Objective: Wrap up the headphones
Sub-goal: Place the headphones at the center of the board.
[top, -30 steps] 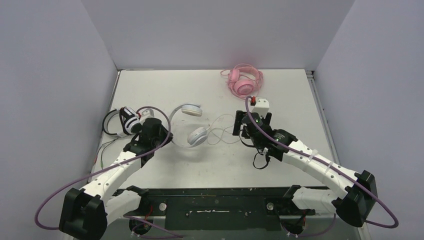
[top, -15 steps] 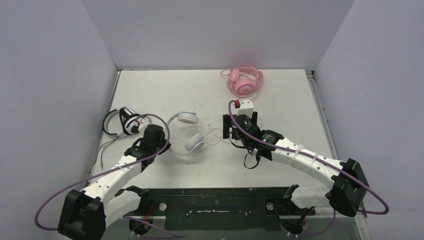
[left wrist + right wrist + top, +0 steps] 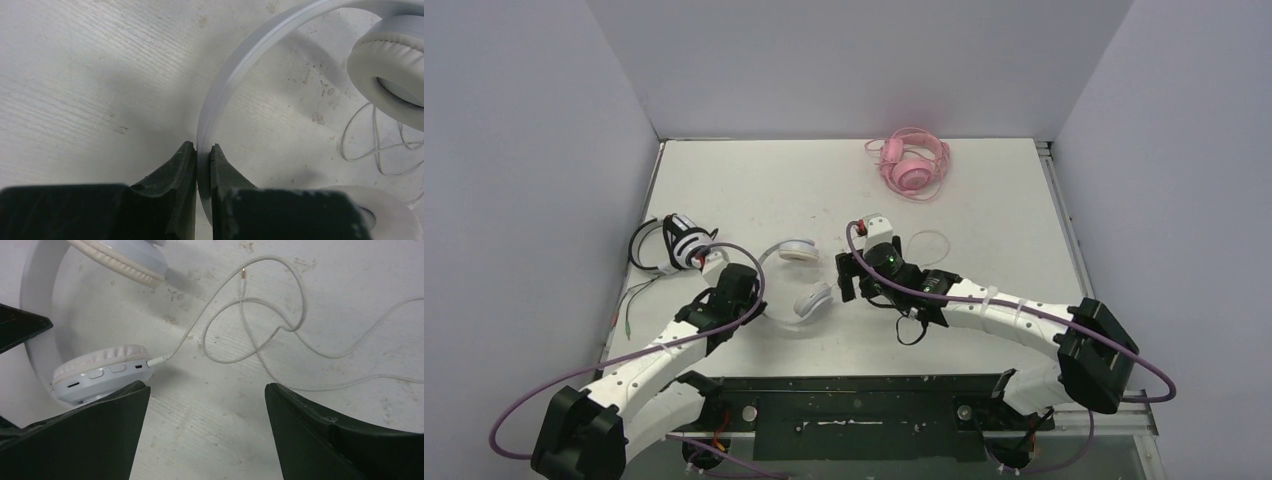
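The white headphones [image 3: 796,252] lie left of the table's middle, their thin white cable [image 3: 929,238] looping off to the right. My left gripper [image 3: 757,300] is shut on the white headband [image 3: 235,75], which sits pinched between its fingertips [image 3: 202,146]. My right gripper [image 3: 848,279] hangs open just right of the lower ear cup [image 3: 100,372], with bare table between its fingers [image 3: 207,387]. The cable [image 3: 250,300] leaves that cup and coils ahead, its plug [image 3: 243,275] lying loose. The black-and-white headphones [image 3: 672,243] rest at the left edge. The pink headphones [image 3: 912,165] lie at the back.
A thin cable [image 3: 629,305] from the black-and-white headset trails toward the table's left edge. Grey walls close in the left, back and right sides. The arms' black base rail [image 3: 874,400] runs along the near edge.
The left gripper has pulled the white headphones nearer and slightly left. The right arm has swung left and nearer, up to the lower ear cup, and its jaws have spread a little wider.
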`<state>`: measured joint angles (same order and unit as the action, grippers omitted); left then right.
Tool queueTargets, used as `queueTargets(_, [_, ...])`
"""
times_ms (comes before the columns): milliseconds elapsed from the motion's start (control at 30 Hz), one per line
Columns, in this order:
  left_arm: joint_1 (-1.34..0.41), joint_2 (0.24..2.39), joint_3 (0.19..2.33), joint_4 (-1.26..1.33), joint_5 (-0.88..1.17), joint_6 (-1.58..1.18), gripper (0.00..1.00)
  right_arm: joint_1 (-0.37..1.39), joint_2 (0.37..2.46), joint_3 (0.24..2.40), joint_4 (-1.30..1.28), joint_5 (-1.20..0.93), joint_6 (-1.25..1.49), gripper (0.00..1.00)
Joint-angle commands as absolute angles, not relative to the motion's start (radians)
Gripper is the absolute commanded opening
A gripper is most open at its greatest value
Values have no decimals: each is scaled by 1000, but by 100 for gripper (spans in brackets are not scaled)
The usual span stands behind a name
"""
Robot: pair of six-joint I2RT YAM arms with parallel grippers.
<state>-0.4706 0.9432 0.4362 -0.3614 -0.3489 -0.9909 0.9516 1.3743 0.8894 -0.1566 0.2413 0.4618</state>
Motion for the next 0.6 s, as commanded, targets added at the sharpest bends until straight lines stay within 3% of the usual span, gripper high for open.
queueTargets(0, [-486, 947, 468, -346, -382, -1018, 1, 973, 1396, 891, -20, 109, 508, 91])
queueTargets(167, [-487, 998, 513, -363, -376, -971, 34, 1007, 1413, 917, -8, 125, 531, 100])
queueTargets(333, [-486, 1050, 583, -435, -418, -925, 50, 1008, 1395, 876, 21, 153, 543, 100])
queueTargets(433, [-483, 1045, 637, -519, -454, -909, 95, 1014, 1354, 839, 42, 178, 552, 100])
queueTargets(567, [-478, 1014, 686, -579, -453, -867, 97, 1017, 1325, 840, 32, 208, 561, 100])
